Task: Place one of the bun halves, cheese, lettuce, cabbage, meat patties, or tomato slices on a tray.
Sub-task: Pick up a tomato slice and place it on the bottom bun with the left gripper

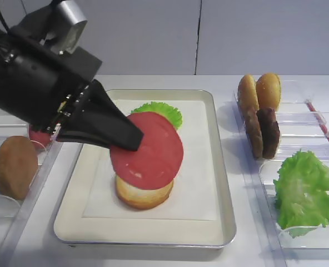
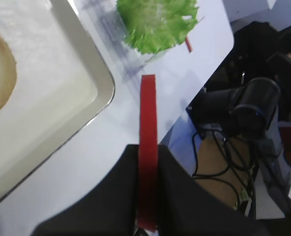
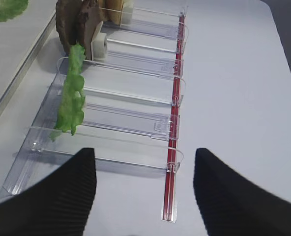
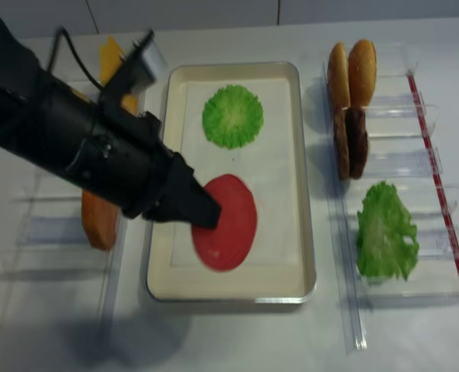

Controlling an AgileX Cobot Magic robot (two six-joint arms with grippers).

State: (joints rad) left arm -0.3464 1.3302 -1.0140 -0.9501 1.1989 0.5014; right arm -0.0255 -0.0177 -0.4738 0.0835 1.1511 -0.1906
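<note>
Over the bun [image 1: 144, 193], the left pincer [image 1: 132, 140] clamps a tilted tomato [image 1: 148, 150]; released crooked, it could slide off.

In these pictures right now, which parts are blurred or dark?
Left wrist view: the flat round red tomato slice is soft, seen edge-on. Right wrist view: the right gripper fingers are blurred. Realsense high view: dim, with a shadow under the silver metal tray.

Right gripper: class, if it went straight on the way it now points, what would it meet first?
The right gripper, jaws open, points along the clear plastic rack. It would probably meet the rack's nearest divider first, with the lettuce leaf off to one side; depth is unclear.
</note>
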